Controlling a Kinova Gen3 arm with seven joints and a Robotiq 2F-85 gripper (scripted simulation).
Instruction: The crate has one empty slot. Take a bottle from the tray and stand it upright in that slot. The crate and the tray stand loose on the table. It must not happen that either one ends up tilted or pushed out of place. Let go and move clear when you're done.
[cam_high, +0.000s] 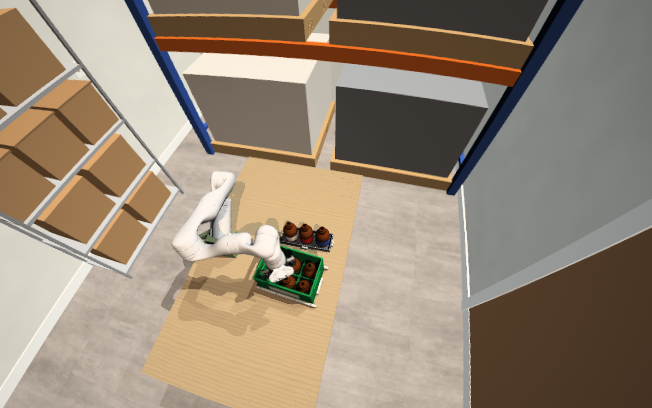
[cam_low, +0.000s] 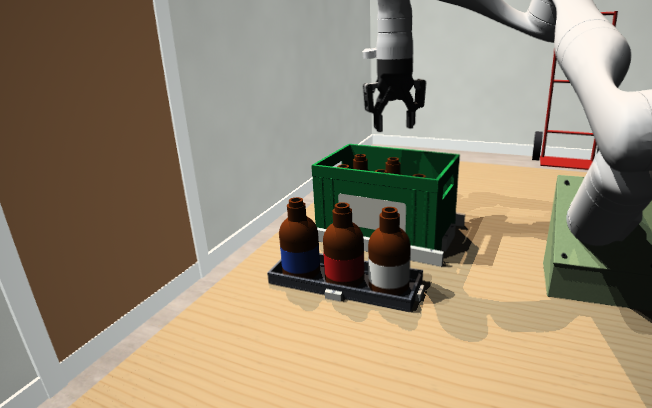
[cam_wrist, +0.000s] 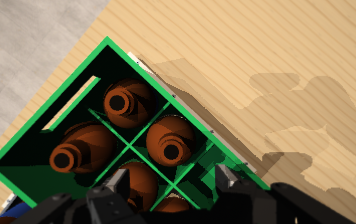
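The gripper (cam_low: 395, 125) (cam_wrist: 171, 179) is open and empty, fingers pointing down, high above the green crate (cam_low: 425, 215) (cam_wrist: 150, 78) (cam_high: 317, 285). Brown bottles stand in the crate; the empty slot (cam_wrist: 212, 162) is a corner slot, partly hidden by a finger in the wrist view. The dark tray (cam_low: 370, 296) holds three upright brown bottles: one with a blue label (cam_low: 299, 260) (cam_high: 322, 236), one with a red label (cam_low: 343, 269) (cam_high: 306, 233) in the middle and one with a white label (cam_low: 389, 275) (cam_high: 290, 231).
The crate and tray stand side by side on the wooden table (cam_high: 240, 360) (cam_low: 250, 350). Low pale strips (cam_low: 430, 257) lie along the crate's base. The arm's green base block (cam_low: 575, 280) is to the right in the exterior view. The table's edge runs near the crate's far side.
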